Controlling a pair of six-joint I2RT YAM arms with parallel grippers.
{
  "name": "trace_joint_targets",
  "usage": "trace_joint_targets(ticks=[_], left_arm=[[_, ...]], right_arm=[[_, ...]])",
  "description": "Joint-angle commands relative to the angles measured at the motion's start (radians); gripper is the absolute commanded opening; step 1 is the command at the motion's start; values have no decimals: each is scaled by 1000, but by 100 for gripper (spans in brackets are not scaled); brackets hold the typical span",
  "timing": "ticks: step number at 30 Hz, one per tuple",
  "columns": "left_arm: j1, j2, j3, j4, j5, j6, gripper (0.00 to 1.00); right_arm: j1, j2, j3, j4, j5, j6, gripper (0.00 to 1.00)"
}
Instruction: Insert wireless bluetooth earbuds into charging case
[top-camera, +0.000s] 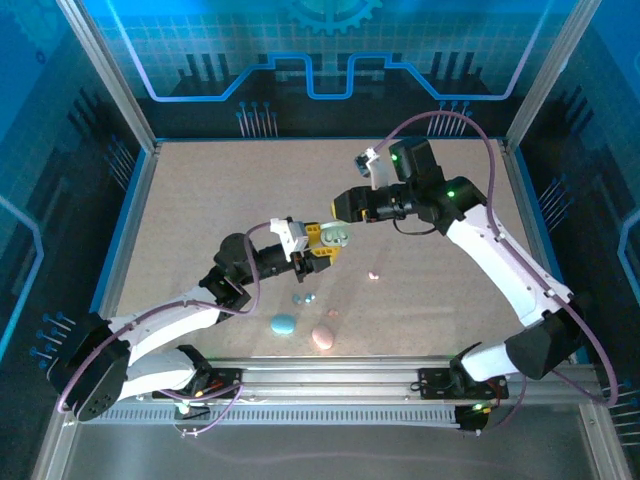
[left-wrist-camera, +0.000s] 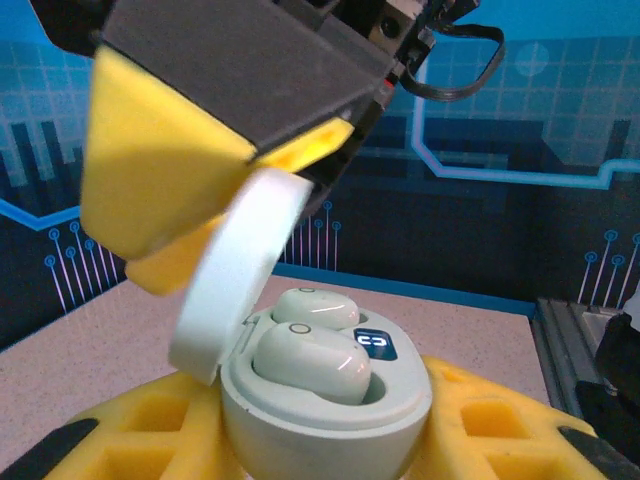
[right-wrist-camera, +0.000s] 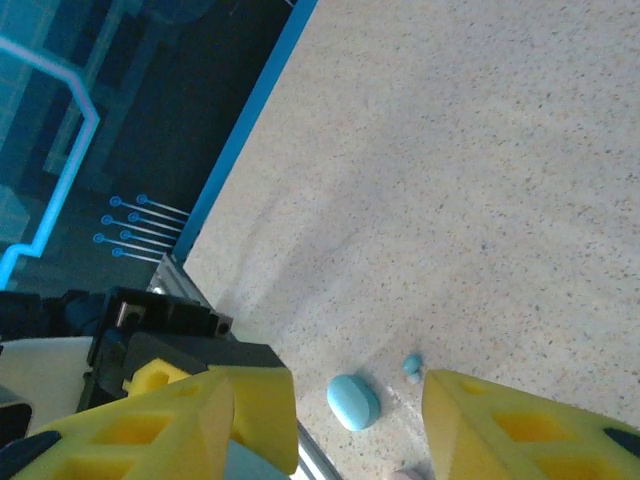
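Observation:
A pale teal-grey charging case (left-wrist-camera: 330, 420) sits between the yellow fingers (left-wrist-camera: 490, 430) of my left gripper (left-wrist-camera: 325, 440), which is shut on it. Its lid (left-wrist-camera: 235, 275) stands up at the left. Two pale teal-grey earbuds (left-wrist-camera: 312, 360) lie side by side in its wells. My right gripper (top-camera: 343, 208) hovers just above the lid, open, with nothing between its yellow fingers (right-wrist-camera: 215, 420). In the top view the held case (top-camera: 339, 236) is above mid-table, at my left gripper (top-camera: 325, 243). Two light blue earbuds (top-camera: 303, 298) and two pink earbuds (top-camera: 373, 275) lie loose on the table.
A closed light blue case (top-camera: 283, 324) and a closed pink case (top-camera: 323, 338) lie near the front rail (top-camera: 330, 380). The blue case (right-wrist-camera: 353, 402) and the blue earbuds (right-wrist-camera: 411, 366) lie below my right gripper (right-wrist-camera: 360, 400). A frame encloses the table.

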Motion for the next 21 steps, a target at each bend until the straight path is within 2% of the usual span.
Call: trace_joint_targets(ticks=[1, 8, 12, 16, 21], left_arm=[[-6, -13, 11, 33, -8, 25, 34], [-6, -11, 18, 35, 4, 17, 34], [-6, -9, 23, 55, 22, -3, 35], [-6, -5, 28, 60, 35, -6, 35], [-6, 8, 40, 69, 47, -13, 35]], right_arm=[[13, -63, -33, -32, -41, -30, 54], [-15, -159, -165, 43, -97, 17, 56], [-68, -194, -291, 192, -254, 116, 61], [-90, -181, -386, 406, -486, 247, 61], [-88, -163, -425, 536, -564, 332, 58]])
